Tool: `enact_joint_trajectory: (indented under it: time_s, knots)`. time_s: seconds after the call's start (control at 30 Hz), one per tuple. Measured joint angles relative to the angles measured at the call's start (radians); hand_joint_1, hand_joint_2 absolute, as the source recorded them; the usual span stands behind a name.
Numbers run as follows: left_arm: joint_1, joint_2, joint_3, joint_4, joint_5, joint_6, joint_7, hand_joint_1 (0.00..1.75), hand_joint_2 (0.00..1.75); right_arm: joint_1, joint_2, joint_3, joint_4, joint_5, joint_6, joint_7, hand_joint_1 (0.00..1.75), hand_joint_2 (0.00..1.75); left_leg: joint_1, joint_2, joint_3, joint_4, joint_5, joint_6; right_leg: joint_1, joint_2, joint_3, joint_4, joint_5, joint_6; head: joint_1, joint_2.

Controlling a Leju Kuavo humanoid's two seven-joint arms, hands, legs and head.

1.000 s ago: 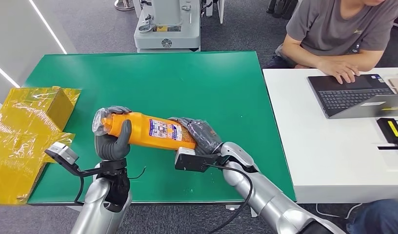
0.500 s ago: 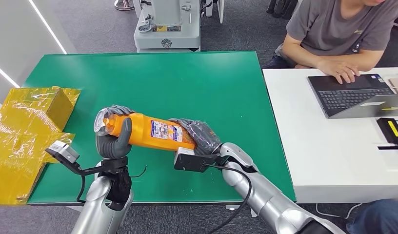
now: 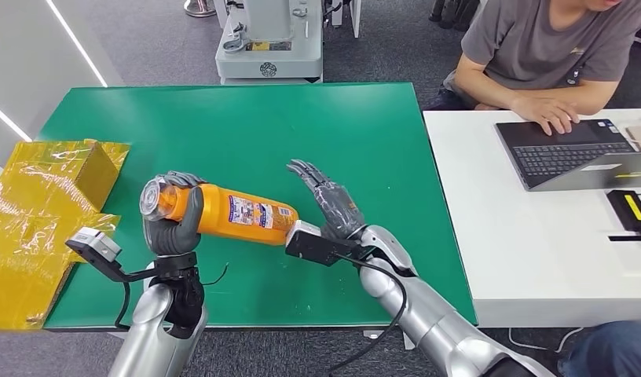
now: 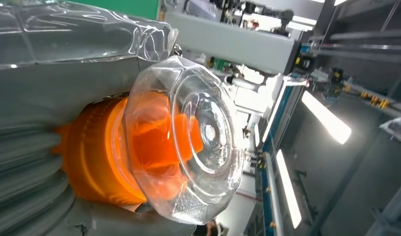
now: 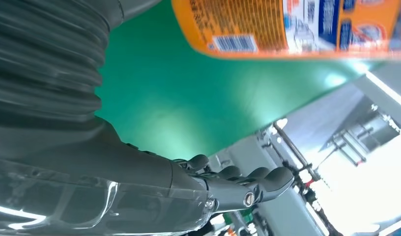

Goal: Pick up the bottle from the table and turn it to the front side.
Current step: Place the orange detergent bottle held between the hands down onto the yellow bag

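An orange bottle (image 3: 227, 214) with a clear cap and a printed label is held on its side above the green table (image 3: 223, 126). My left hand (image 3: 174, 222) grips its cap end; the left wrist view shows the clear cap (image 4: 188, 142) and orange neck close up. My right hand (image 3: 329, 203) is off the bottle, fingers spread and raised just past the bottle's base. In the right wrist view the labelled bottle body (image 5: 292, 27) lies apart from the extended fingers (image 5: 247, 189).
Crinkled yellow wrapping (image 3: 42, 220) covers the table's left edge. A white desk (image 3: 529, 228) with a laptop (image 3: 573, 153) stands to the right, where a person (image 3: 545, 55) sits typing. A grey machine base (image 3: 269, 43) stands beyond the table.
My right hand has let go of the bottle's base and opened upward. The bottle, held by the left hand alone, has shifted slightly left and down.
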Motion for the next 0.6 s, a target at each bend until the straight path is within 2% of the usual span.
enact_joint_trajectory:
  time_s: [0.3,0.5,0.6]
  knots:
    - [0.03,0.01,0.02,-0.012,-0.003,0.038,-0.009,1.75,1.75,0.115,-0.029,-0.044,-0.232,-0.079,-0.075,-0.001,0.0,1.75,0.0,0.0,0.0,0.0,0.0,0.0,0.0,0.0,0.0,0.0,0.0,0.0,0.0,0.0]
    - [0.036,0.012,0.025,-0.019,-0.01,0.043,-0.009,1.75,1.75,0.152,-0.045,-0.05,-0.311,-0.088,-0.083,-0.003,0.0,1.75,0.0,0.0,0.0,0.0,0.0,0.0,0.0,0.0,0.0,0.0,0.0,0.0,0.0,0.0]
    - [0.035,0.015,0.031,-0.02,-0.038,0.065,-0.011,1.75,1.75,0.184,-0.052,-0.058,-0.352,-0.109,-0.121,-0.016,0.0,1.75,0.0,0.0,0.0,0.0,0.0,0.0,0.0,0.0,0.0,0.0,0.0,0.0,0.0,0.0]
